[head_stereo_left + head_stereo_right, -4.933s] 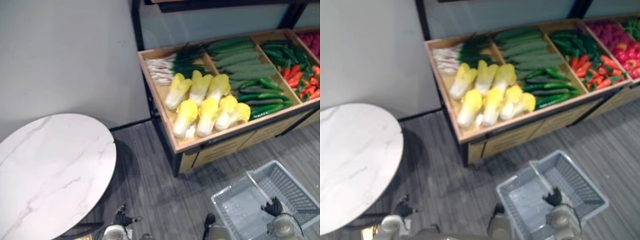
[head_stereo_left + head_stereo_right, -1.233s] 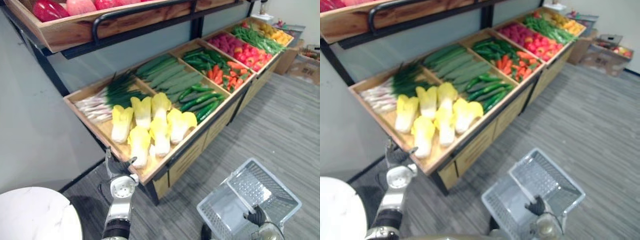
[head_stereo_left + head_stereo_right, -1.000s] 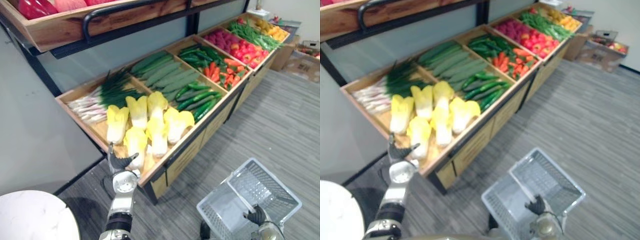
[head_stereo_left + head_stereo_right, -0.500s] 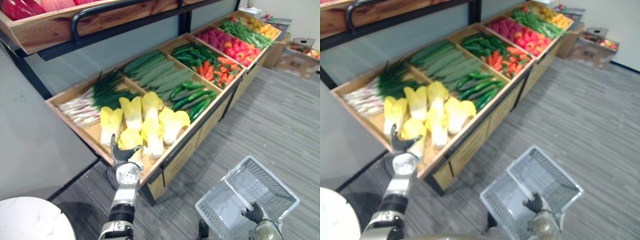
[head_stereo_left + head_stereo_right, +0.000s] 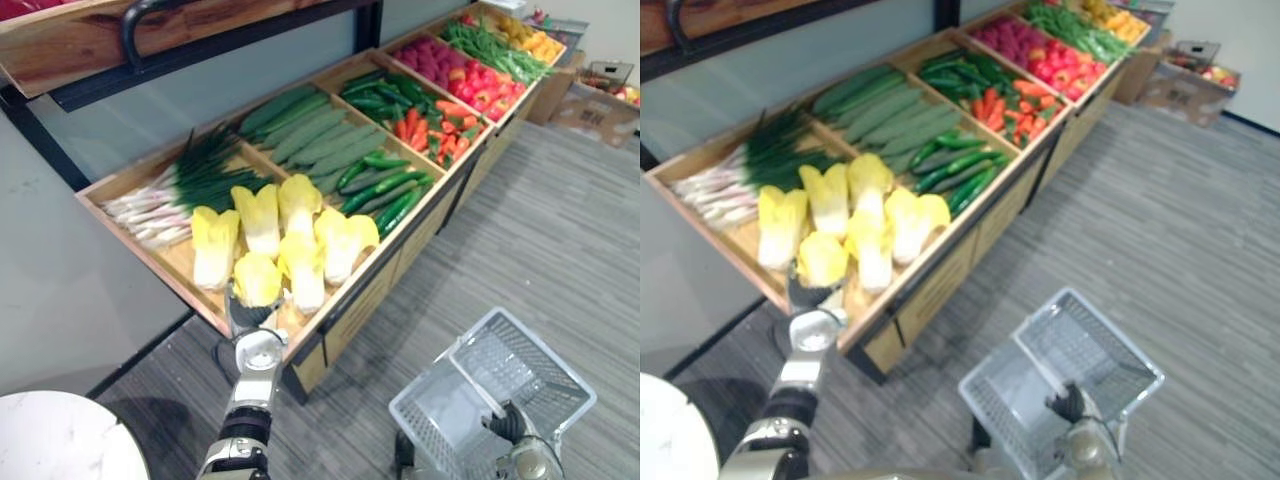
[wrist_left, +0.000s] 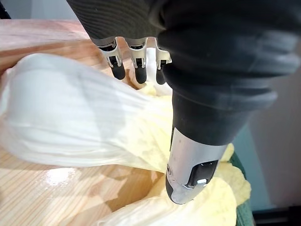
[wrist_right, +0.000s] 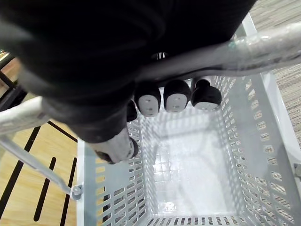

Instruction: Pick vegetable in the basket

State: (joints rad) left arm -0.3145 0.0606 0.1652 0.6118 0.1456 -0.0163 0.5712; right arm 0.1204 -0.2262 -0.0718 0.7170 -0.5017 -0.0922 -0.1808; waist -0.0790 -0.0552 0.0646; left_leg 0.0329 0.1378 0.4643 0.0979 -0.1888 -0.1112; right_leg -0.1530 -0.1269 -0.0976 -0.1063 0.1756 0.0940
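Left wrist view: our left hand (image 6: pixel 137 60) straddles the front cabbage (image 6: pixel 70 122) in the bin (image 5: pixel 172 266), fingers straight, thumb opposite. Our right hand (image 7: pixel 168 97) curls round the handle (image 7: pixel 265 43) of the basket (image 7: pixel 184 165).

My right hand (image 7: pixel 176 96) is curled tight round the basket handle (image 7: pixel 263 44). My left hand (image 5: pixel 245 312) reaches forward on an outstretched arm, well left of the basket (image 5: pixel 520 362), fingers straight, thumb held apart.
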